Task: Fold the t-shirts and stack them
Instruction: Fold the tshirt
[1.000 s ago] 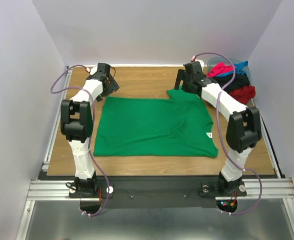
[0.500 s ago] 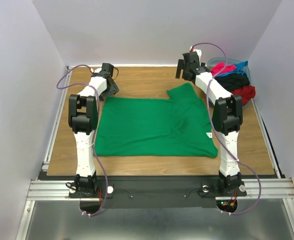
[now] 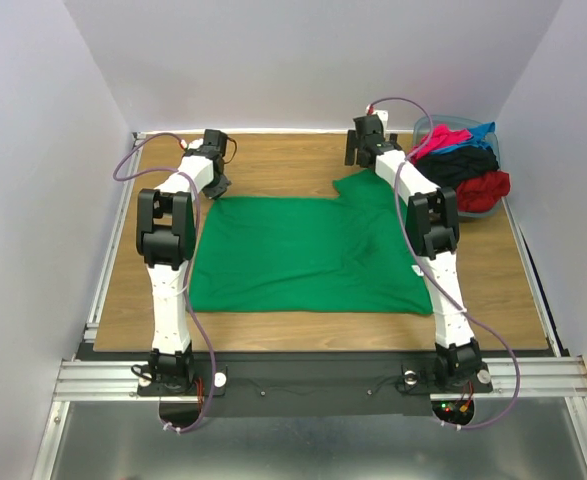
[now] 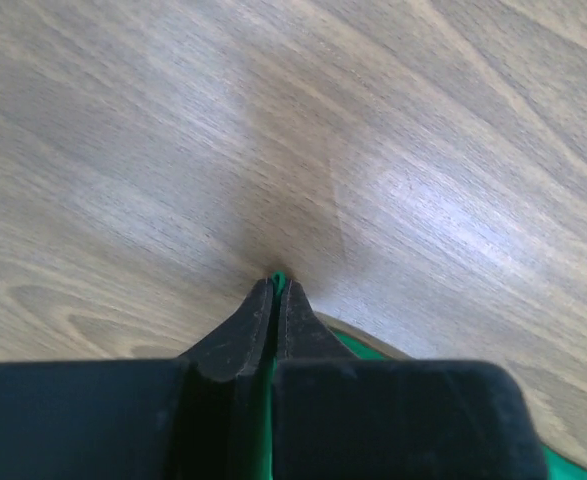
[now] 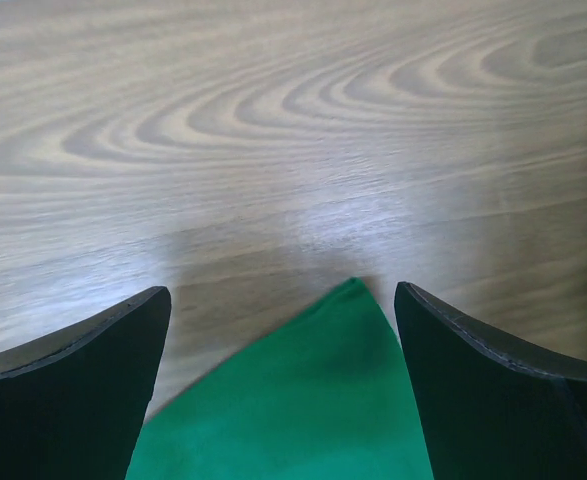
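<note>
Green t-shirt (image 3: 308, 255) lies flat mid-table, spread wide left to right. Left gripper (image 4: 275, 284) is pinched tight on its far-left corner; a sliver of green shows between the closed tips, low over the wood. Right gripper (image 5: 281, 292) gapes wide at the far-right corner. The cloth's pointed tip lies between the fingers (image 5: 93, 350) and touches neither.

Room: table (image 3: 273, 155) has a bare band of wood along the far side, a narrow strip left of the shirt and a wider one on the right. The shirt's near hem runs close to the table's near edge. Walls close in on the left, far and right sides. Both arms are stretched toward the far side, the right one crossing over the shirt's right edge.

Count: 5 shirts, 1 bin, 2 arms. One shirt is on the table and four are bunched at the bin.

Bin (image 3: 425, 126) is grey-blue, in the far-right corner. It holds a pink-red t-shirt (image 3: 438, 138) and a blue t-shirt (image 3: 480, 134) on the far side, a black t-shirt (image 3: 463, 160) in the middle and a red t-shirt (image 3: 485, 188) nearest, heaped above the rim. Can't tell what lies under the heap.

White tag (image 3: 418, 268) sits on the green shirt near its right edge.
</note>
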Robot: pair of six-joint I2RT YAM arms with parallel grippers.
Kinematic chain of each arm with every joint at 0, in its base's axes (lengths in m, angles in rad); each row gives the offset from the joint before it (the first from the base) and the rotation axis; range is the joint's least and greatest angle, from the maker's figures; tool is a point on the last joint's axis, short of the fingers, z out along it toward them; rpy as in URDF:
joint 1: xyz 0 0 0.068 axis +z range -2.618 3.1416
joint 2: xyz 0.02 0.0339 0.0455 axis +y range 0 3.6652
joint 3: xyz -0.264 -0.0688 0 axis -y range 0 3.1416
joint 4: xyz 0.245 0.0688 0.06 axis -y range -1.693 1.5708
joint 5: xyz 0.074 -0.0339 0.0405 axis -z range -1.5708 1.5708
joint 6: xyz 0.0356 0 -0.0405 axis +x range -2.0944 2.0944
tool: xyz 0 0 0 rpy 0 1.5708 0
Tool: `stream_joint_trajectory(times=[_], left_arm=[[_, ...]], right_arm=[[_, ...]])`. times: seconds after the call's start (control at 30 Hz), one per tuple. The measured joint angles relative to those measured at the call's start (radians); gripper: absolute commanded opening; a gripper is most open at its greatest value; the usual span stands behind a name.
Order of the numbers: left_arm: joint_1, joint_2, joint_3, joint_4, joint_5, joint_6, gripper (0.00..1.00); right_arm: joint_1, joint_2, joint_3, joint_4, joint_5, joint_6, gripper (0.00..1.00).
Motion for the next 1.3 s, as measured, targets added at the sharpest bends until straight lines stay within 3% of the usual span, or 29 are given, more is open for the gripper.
stream_joint_trajectory(times=[0.2,0.23,0.37,0.5,0.6,0.63,0.67,1.03,1.3], left_arm=[[-0.002,-0.008,-0.013,0.014,0.008,0.004,0.00],[-0.003,-0.012,-0.023,0.023,0.008,0.006,0.00],[-0.008,-0.033,-0.060,0.049,0.008,0.014,0.00],[-0.016,-0.053,-0.087,0.053,0.013,0.015,0.00],[-0.021,-0.067,-0.107,0.056,0.023,0.014,0.00],[-0.022,-0.073,-0.117,0.057,0.026,0.014,0.00],[-0.024,-0.079,-0.125,0.057,0.028,0.014,0.00],[-0.045,-0.182,-0.236,0.077,0.033,0.009,0.00],[-0.058,-0.362,-0.427,0.130,0.031,-0.011,0.00]], right_arm=[[0.000,0.069,0.049,0.005,-0.002,-0.008,0.83],[0.000,0.070,0.049,0.006,-0.001,-0.011,0.70],[0.000,0.067,0.030,0.020,-0.002,-0.011,0.48],[0.004,0.016,-0.071,0.068,-0.002,0.007,0.39],[0.004,-0.022,-0.130,0.066,-0.002,0.016,0.17],[0.004,-0.035,-0.149,0.063,0.000,0.021,0.03],[0.004,-0.041,-0.158,0.059,0.003,0.022,0.00],[0.016,-0.168,-0.310,0.038,0.006,0.027,0.00],[0.071,-0.530,-0.681,0.071,0.026,0.072,0.00]])
